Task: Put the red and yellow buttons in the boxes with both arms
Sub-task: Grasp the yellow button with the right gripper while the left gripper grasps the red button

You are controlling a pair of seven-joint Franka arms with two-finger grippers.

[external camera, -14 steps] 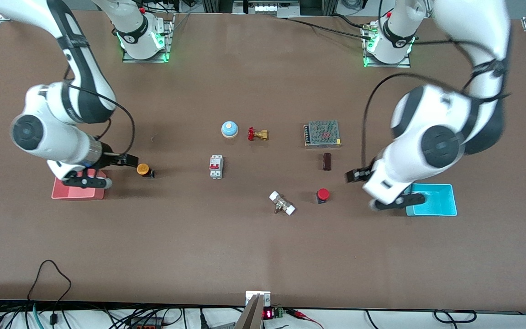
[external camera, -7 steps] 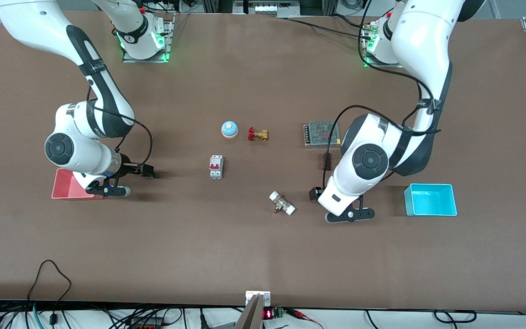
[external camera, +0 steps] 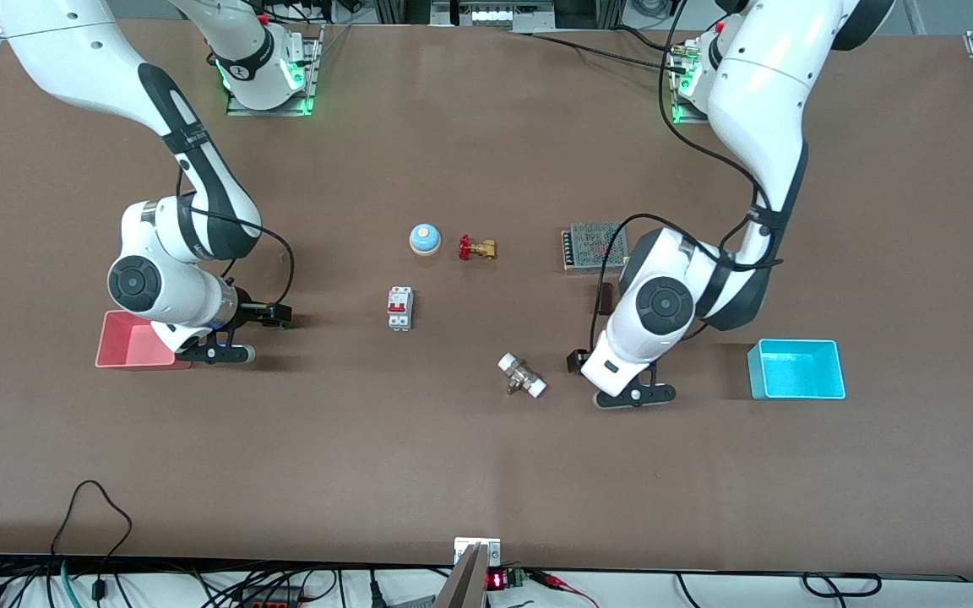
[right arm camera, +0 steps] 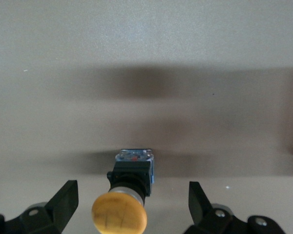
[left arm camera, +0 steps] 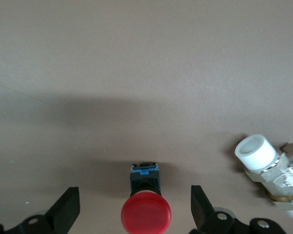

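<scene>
In the right wrist view the yellow button (right arm camera: pixel 119 212) lies on the table between the open fingers of my right gripper (right arm camera: pixel 132 192), which do not touch it. In the left wrist view the red button (left arm camera: pixel 146 213) lies between the open fingers of my left gripper (left arm camera: pixel 135 195), also untouched. In the front view each wrist hides its button. The right wrist (external camera: pixel 153 287) is low beside the pink-red box (external camera: pixel 127 350). The left wrist (external camera: pixel 664 308) is low, a short way from the cyan-blue box (external camera: pixel 795 369). Both boxes look empty.
A white-and-brass fitting (external camera: pixel 522 377) lies close to the left gripper and shows in its wrist view (left arm camera: pixel 271 165). A circuit breaker (external camera: pixel 399 308), blue dome (external camera: pixel 424 239), red-handled brass valve (external camera: pixel 476 248), grey mesh block (external camera: pixel 592 247) and dark block (external camera: pixel 604 297) stand mid-table.
The right arm came down to the yellow button. The left arm swung from over the cyan-blue box to the red button. Both now hide their buttons in the front view.
</scene>
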